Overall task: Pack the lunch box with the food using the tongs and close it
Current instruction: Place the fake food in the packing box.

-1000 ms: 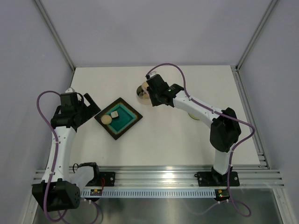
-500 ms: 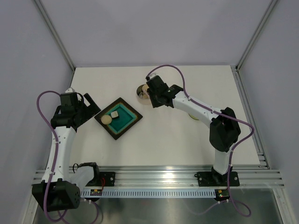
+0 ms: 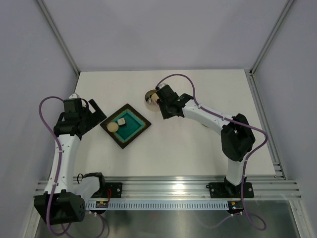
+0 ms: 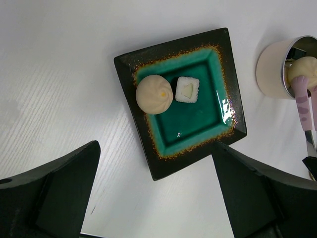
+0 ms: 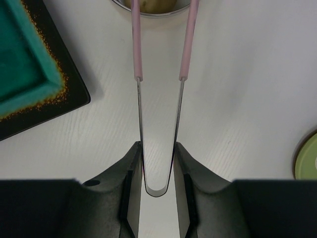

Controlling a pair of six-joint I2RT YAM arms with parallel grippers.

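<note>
The lunch box [image 3: 149, 96] is a small steel tin [image 4: 271, 69] behind the tray, its rim at the top edge of the right wrist view [image 5: 163, 14]. My right gripper [image 3: 163, 105] [image 5: 158, 148] is shut on the bend of the pink tongs [image 5: 136, 44] [image 4: 302, 101]. The tong tips pinch a beige dough ball [image 4: 303, 68] at the tin's mouth. More food lies on the tray: a dough ball [image 4: 154, 93] [image 3: 113, 127] and a pale cube [image 4: 187, 89] [image 3: 120, 121]. My left gripper [image 3: 95, 113] [image 4: 154, 148] hangs open left of the tray, holding nothing.
The dark square tray [image 3: 134, 136] [image 4: 163, 161] [image 5: 74, 94] with a teal inside sits on the left half of the table. The light-green lid [image 5: 308, 158] lies right of the tin, mostly under the right arm in the top view. Side walls stand close on both sides.
The right wrist has shifted slightly toward the near side, so more of the tin shows in the top view. The left arm has not moved.
</note>
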